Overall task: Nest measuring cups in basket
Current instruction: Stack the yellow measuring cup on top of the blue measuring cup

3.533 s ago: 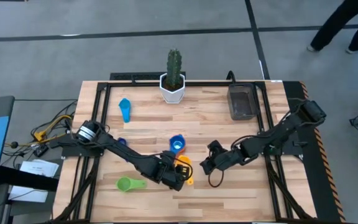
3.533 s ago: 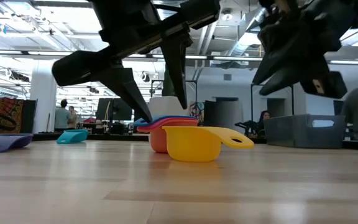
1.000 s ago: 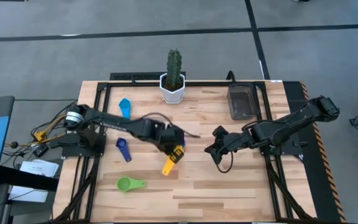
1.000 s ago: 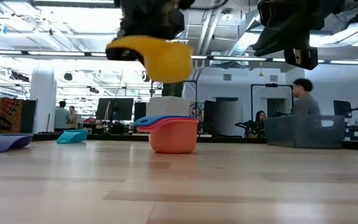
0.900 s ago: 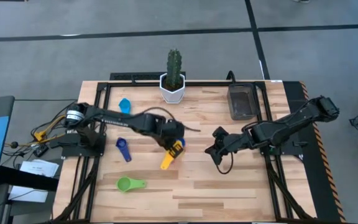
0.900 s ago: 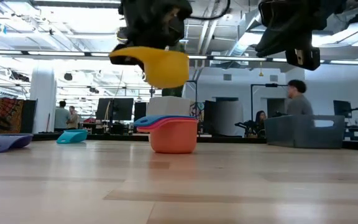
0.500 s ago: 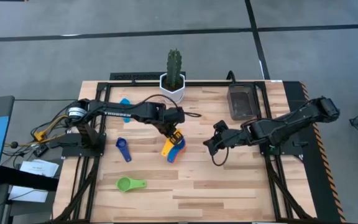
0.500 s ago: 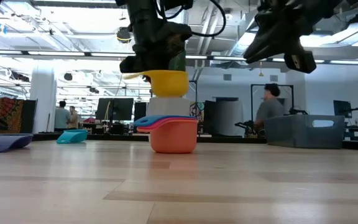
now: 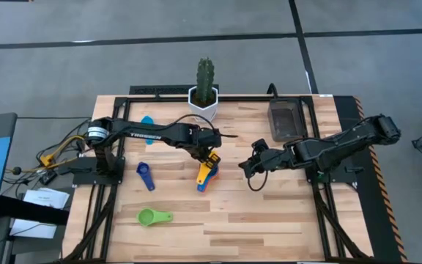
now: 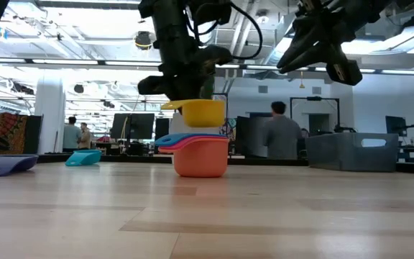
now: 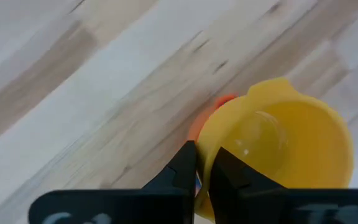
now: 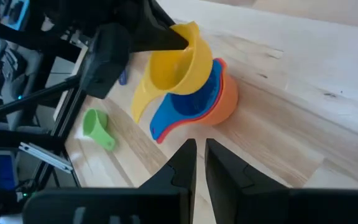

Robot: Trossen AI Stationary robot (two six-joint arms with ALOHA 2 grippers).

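Left gripper (image 9: 209, 155) near the table's (image 9: 269, 220) middle, fingers clamped on the rim of the yellow measuring cup (image 10: 201, 112), held just above a nested stack: orange cup (image 10: 200, 160) at the bottom, red cup (image 12: 166, 132) and blue cup (image 12: 194, 99) inside it. Right gripper (image 9: 249, 167) raised beside the stack, toward the right edge, fingers closed together on nothing. Dark blue cup (image 9: 145, 176) and green cup (image 9: 152, 217) lying toward the left edge; light blue cup (image 9: 147, 120) near the far-left corner. Dark grey basket (image 9: 286, 119) at the far-right corner, well apart from the stack. Cactus in a white pot (image 9: 205, 101) at the far edge.
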